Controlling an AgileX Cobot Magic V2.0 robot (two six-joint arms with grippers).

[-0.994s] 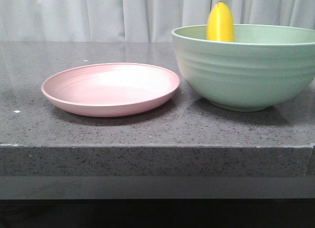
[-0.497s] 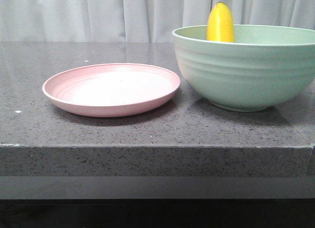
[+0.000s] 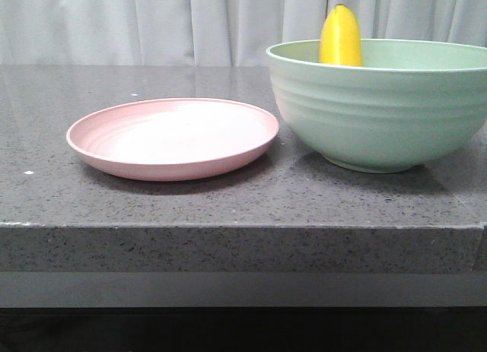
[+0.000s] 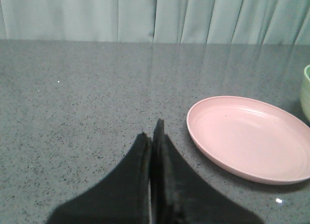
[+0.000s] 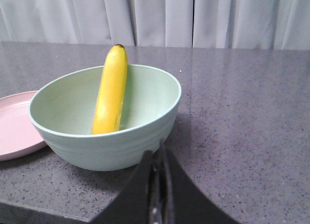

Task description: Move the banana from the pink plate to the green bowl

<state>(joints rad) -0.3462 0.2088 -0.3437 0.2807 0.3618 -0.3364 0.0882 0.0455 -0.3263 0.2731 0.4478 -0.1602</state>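
The yellow banana [image 3: 340, 37] stands on end inside the green bowl [image 3: 380, 109], leaning on its far wall; the right wrist view shows it too [image 5: 111, 91] in the bowl [image 5: 140, 127]. The pink plate [image 3: 173, 136] lies empty to the left of the bowl, and shows in the left wrist view [image 4: 249, 137]. My left gripper [image 4: 152, 134] is shut and empty, over the counter to the left of the plate. My right gripper [image 5: 159, 154] is shut and empty, just in front of the bowl. Neither gripper shows in the front view.
The dark speckled stone counter [image 3: 243, 200] has a front edge close below the plate and bowl. A pale curtain [image 3: 152, 25] hangs behind it. The bowl's edge shows at the side of the left wrist view [image 4: 306, 88].
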